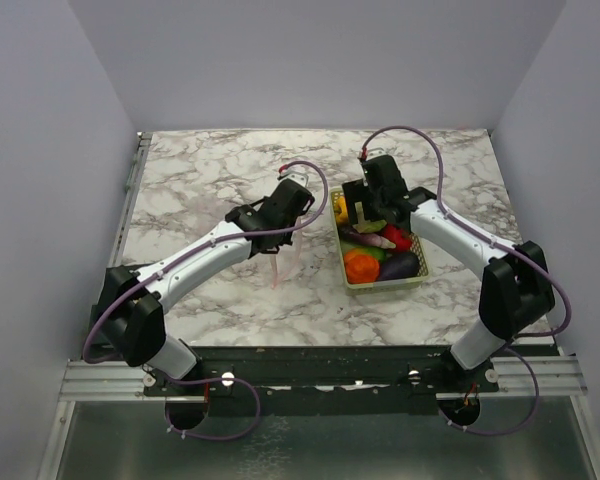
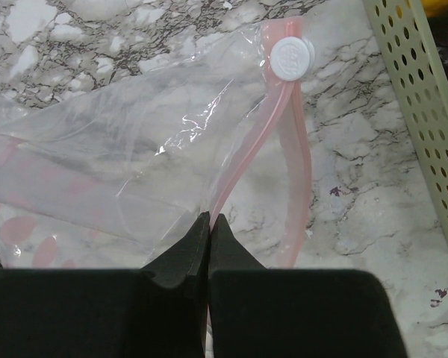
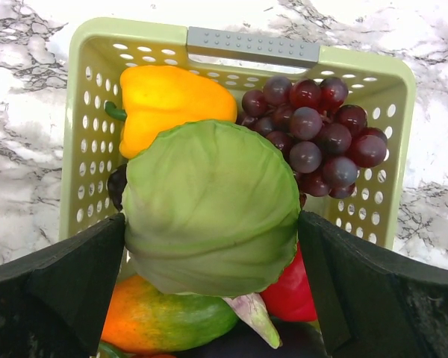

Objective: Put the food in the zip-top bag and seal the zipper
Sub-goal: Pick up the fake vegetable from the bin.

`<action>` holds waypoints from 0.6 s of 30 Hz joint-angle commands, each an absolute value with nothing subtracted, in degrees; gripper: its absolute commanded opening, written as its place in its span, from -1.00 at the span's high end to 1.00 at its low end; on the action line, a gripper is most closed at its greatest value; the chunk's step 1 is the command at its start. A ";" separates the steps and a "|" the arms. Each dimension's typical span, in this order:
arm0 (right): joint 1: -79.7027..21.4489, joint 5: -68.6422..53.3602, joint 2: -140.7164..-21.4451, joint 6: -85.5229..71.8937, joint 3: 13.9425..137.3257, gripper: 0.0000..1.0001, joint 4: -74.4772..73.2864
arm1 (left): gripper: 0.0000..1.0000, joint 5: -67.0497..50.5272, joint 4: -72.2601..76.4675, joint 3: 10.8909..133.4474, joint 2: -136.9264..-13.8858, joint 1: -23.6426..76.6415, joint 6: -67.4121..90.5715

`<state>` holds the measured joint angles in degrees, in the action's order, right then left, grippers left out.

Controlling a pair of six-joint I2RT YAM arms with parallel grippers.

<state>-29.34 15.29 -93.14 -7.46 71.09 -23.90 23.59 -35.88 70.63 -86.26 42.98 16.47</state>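
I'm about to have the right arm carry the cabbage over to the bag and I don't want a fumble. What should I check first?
1. Hold on the bag: the left gripper is shut on the zipper: ok.
2. Mouth of the zip-top bag: the pink lips part below the white slider; wide enough for the cabbage: cannot tell.
3. Straddle: the right gripper has one finger on each side of the cabbage: ok.
4. Grip on the cabbage: the jaws stand wide, not closed: not ok.
5. Neighbours: the grapes and the yellow pepper lie beyond the fingertips: ok.
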 commanded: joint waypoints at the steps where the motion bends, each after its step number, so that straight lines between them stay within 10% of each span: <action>1: -28.90 14.15 -94.74 -8.01 72.43 -1.00 -22.51 | 1.00 24.70 -34.06 69.55 -83.56 43.15 15.62; 5: -28.91 15.08 -95.18 -8.62 72.50 -0.90 -22.71 | 1.00 24.82 -33.95 69.18 -83.11 43.20 15.47; 13: -28.89 16.92 -92.38 -9.63 73.47 -0.05 -25.22 | 1.00 25.18 -33.77 68.74 -82.44 43.09 15.28; 18: -28.92 17.26 -87.87 -9.16 72.86 0.04 -25.73 | 1.00 24.88 -33.80 68.73 -82.22 43.10 15.31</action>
